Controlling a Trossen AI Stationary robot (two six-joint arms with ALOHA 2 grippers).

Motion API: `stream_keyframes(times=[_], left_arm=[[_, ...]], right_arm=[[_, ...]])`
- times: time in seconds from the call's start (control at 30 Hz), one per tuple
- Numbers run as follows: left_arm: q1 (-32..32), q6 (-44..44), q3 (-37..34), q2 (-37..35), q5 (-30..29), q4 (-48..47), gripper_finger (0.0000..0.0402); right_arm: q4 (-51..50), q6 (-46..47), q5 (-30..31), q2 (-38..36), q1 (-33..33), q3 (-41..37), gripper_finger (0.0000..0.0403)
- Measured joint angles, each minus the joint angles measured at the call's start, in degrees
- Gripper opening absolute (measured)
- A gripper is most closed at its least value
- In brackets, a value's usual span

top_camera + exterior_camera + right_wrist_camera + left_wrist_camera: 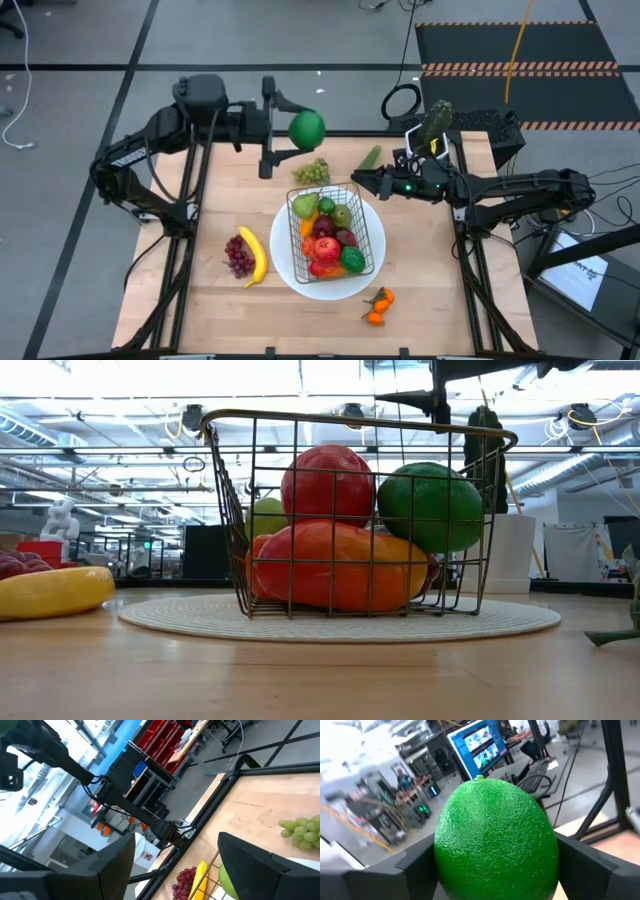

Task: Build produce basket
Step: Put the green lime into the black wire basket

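Note:
My left gripper is shut on a green lime high above the table's far edge. The wire basket stands on the round white plate and holds several fruits: a red one, a green one and an orange pepper among them. My right gripper hovers open at the basket's far right corner, with nothing between its fingers. Green grapes and a cucumber lie beyond the basket. A banana and purple grapes lie to its left. My left gripper pinches the lime between its two fingers, one on each of two opposite sides. The fingers reach level from the table's left side. The lime is lifted clear of the table, and its stem nub shows at its top in the left wrist view.
Small orange fruits lie near the front edge, right of the plate. A white pot with a cactus stands at the far right corner. Bare wood lies along the near edge and at the far left.

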Motion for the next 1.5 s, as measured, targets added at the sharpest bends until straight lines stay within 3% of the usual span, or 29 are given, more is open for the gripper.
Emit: stream_keyframes(times=[0.23,0.83,1.5], left_arm=[[-1.3,11.2,0.0,0.0,0.0,-0.1,0.0348],[-2.1,18.7,0.0,0.0,-0.1,-0.1,0.0351],[-2.4,16.0,-0.1,0.0,0.0,-0.1,0.0351]], right_arm=[[0.0,-0.2,0.0,0.0,0.0,0.0,0.0276],[-0.6,-1.7,0.1,0.0,0.0,0.0,0.0276],[-0.6,-2.2,1.3,0.0,0.0,0.0,0.0276]])
